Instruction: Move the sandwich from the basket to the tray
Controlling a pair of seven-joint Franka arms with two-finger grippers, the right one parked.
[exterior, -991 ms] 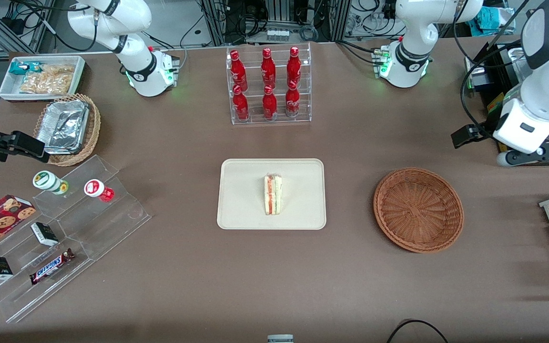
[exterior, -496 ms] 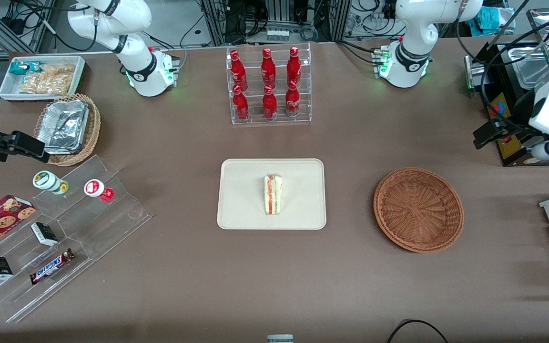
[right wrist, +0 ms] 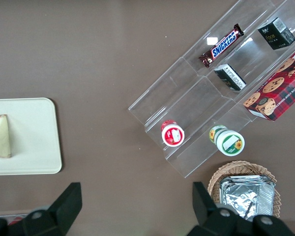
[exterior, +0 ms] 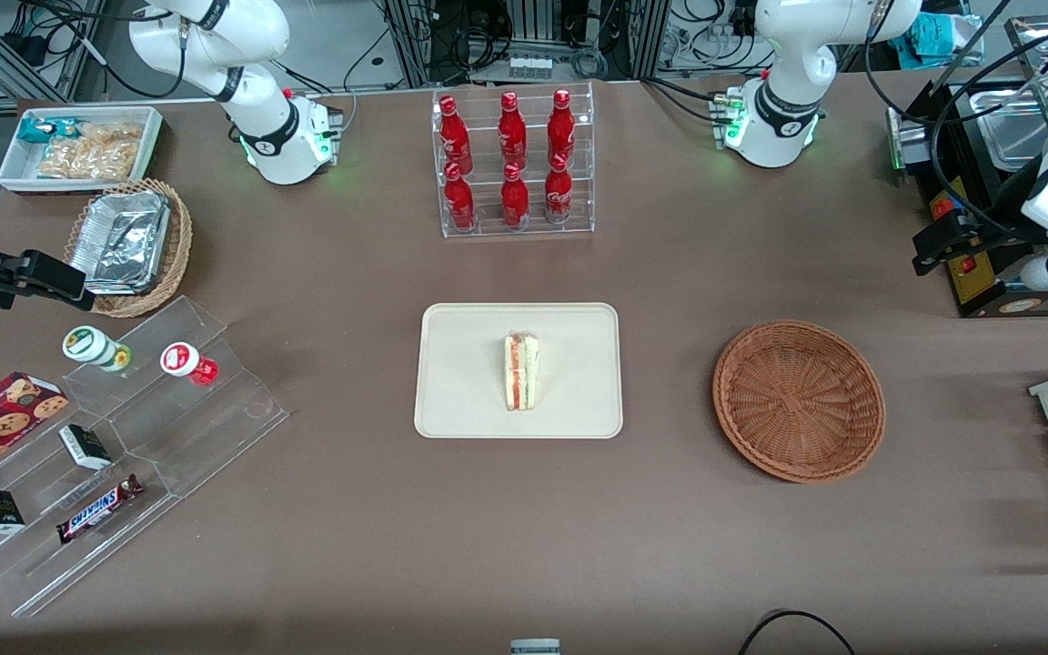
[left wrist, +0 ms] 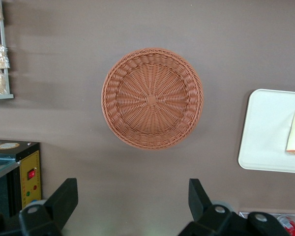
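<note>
Gripper [left wrist: 130, 201] spread above basket [left wrist: 152, 98] (bare), sandwich [exterior: 521, 370] on tray [exterior: 460, 382]

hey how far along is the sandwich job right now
Looks done: the sandwich lies on the tray, and the basket holds nothing. In hand: nothing; the claw is open, high above the table near the working arm's end, farther from the front camera than the basket. Left: nothing visible.

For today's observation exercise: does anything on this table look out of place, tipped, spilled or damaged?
Nothing stands out. The sandwich sits neatly on the tray, the basket lies empty and level beside it, and the open gripper hangs high above the table near the working arm's end, holding nothing.
</note>
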